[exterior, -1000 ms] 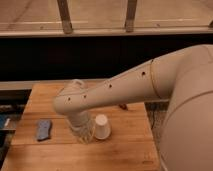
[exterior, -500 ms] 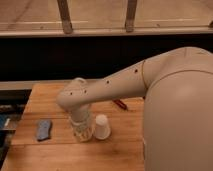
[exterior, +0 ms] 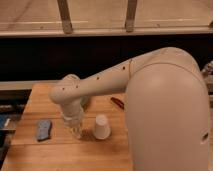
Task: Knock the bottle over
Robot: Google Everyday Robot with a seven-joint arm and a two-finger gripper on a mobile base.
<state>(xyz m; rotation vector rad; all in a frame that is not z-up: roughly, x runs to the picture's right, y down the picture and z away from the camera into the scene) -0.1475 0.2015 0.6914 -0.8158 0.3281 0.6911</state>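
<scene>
A wooden table (exterior: 55, 152) with a pale butcher-block top fills the lower left. Behind it runs a dark band of wall, and above that a light ledge with two grey metal posts (exterior: 64, 15) rising from it. The robot's bulky white arm (exterior: 120, 75) reaches in from the right and bends down over the middle of the table. The gripper (exterior: 73, 122) hangs at the arm's end, pointing straight down; whether it is spread or pressed together cannot be told. Right beneath it, and partly hidden by it, is the one bottle (exterior: 76, 132), clear and seemingly upright, just left of the single white cup (exterior: 101, 127), which sits upside down. One blue-grey pad (exterior: 44, 129) lies flat near the table's left edge, apart from the bottle. One small red object (exterior: 117, 102) lies farther back, beside the arm.
</scene>
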